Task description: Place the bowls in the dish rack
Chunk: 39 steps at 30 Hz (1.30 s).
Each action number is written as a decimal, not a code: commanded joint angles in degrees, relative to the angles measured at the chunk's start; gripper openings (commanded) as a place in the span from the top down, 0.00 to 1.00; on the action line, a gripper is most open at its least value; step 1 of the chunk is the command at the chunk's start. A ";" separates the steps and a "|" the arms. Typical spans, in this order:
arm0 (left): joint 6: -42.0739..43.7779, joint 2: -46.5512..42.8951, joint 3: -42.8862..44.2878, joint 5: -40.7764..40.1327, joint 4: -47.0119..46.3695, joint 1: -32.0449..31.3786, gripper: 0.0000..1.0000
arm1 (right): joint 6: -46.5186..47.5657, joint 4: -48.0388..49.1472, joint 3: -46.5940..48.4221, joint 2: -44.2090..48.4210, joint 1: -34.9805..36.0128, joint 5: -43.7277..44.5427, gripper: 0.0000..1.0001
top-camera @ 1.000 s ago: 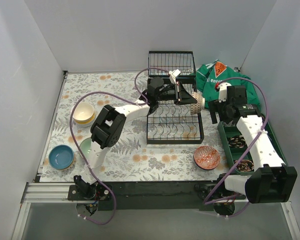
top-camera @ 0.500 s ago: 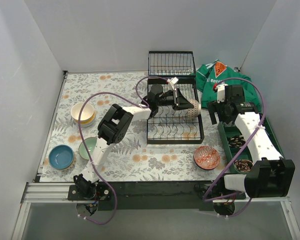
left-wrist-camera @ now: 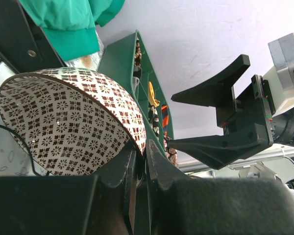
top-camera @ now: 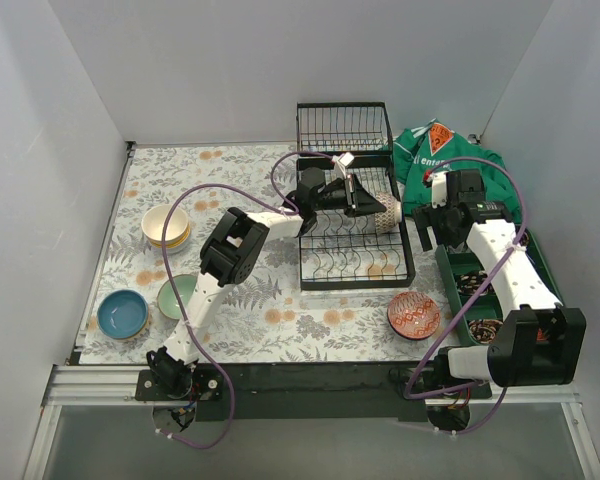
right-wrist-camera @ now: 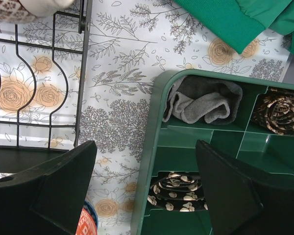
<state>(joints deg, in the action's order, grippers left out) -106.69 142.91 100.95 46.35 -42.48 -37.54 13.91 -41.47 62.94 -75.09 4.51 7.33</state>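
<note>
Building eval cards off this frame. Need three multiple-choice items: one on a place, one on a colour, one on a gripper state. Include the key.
1. Where is the brown-patterned bowl?
A) flat on the tablecloth
B) in the left gripper, over the dish rack
C) in the green tray

2. The bowl in front of the rack is mainly:
A) blue
B) mint
C) red

3. The right gripper is:
A) open, empty
B) shut on a bowl
C) shut on a sock

Key:
1 B, the gripper pinches its rim above the wires.
2 C, it has a red pattern inside.
3 A, the fingers stand wide apart with nothing between them.
</note>
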 commanded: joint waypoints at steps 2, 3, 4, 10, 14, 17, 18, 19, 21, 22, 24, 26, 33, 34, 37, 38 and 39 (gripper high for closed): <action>2.63 -0.27 1.28 -1.78 0.73 -0.08 1.00 | 0.50 -0.28 2.80 -0.67 -0.12 -0.74 0.10; 2.98 -0.35 0.92 -2.22 0.73 -0.08 1.00 | 0.42 -0.27 2.81 -0.85 -0.21 -0.83 0.10; 3.68 -0.70 0.66 -2.49 0.73 -0.08 1.00 | 0.41 -0.27 2.81 -1.11 -0.21 -1.09 0.10; 7.02 -1.85 1.00 -4.33 3.54 -0.25 0.90 | 0.41 -0.01 3.77 -1.55 -0.21 -1.44 0.11; 7.03 -2.28 1.71 -6.27 5.83 -0.78 0.78 | 0.41 -0.01 3.60 -1.20 -0.21 -1.44 0.11; 7.20 -2.72 1.01 -6.88 5.92 -1.22 0.72 | 0.41 -0.10 3.16 -0.50 -0.21 -1.27 0.11; 7.29 -3.25 0.75 -7.15 5.92 -1.31 0.68 | 0.41 -0.19 3.07 -0.24 -0.21 -1.27 0.11; 7.46 -3.51 0.13 -7.24 5.83 -1.48 0.67 | 0.41 -0.27 2.81 0.03 -0.21 -1.27 0.11; 8.43 -4.56 -0.22 -7.32 5.74 -1.57 0.65 | 0.33 -0.27 2.45 0.38 -0.21 -1.36 0.11; 8.87 -4.83 -0.22 -7.32 5.91 -1.66 0.65 | 0.33 -0.19 2.19 0.38 -0.21 -1.44 0.11; 10.01 -5.79 0.21 -7.76 6.79 -1.75 0.64 | 0.33 -0.19 2.19 0.47 -0.12 -1.62 0.11; 11.33 -6.76 0.39 -8.29 9.42 -1.84 0.61 | 0.15 -0.01 2.54 0.30 -0.21 -1.71 0.10; 22.33 -10.90 0.14 -11.82 24.65 -1.84 0.70 | -0.46 0.87 3.07 0.03 -0.21 -2.50 0.10; 20.32 -11.07 -1.26 -11.46 22.98 -1.84 0.86 | -0.46 0.87 2.81 0.29 -0.21 -2.41 0.10; 17.75 -10.99 -2.51 -11.19 22.00 -2.27 1.00 | -0.38 0.78 2.02 1.26 -0.21 -2.32 0.10; 16.97 -10.99 -2.94 -11.54 21.57 -2.45 1.00 | -0.38 0.61 1.58 1.61 -0.12 -2.24 0.10; 16.35 -11.07 -3.38 -11.72 20.78 -2.45 1.00 | -0.38 0.52 1.23 1.87 -0.12 -2.24 0.10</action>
<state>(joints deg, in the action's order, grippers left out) -88.27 136.90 99.92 35.09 -22.74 -40.32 13.74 -41.87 64.29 -75.88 4.51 5.58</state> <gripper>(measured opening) 0.043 0.904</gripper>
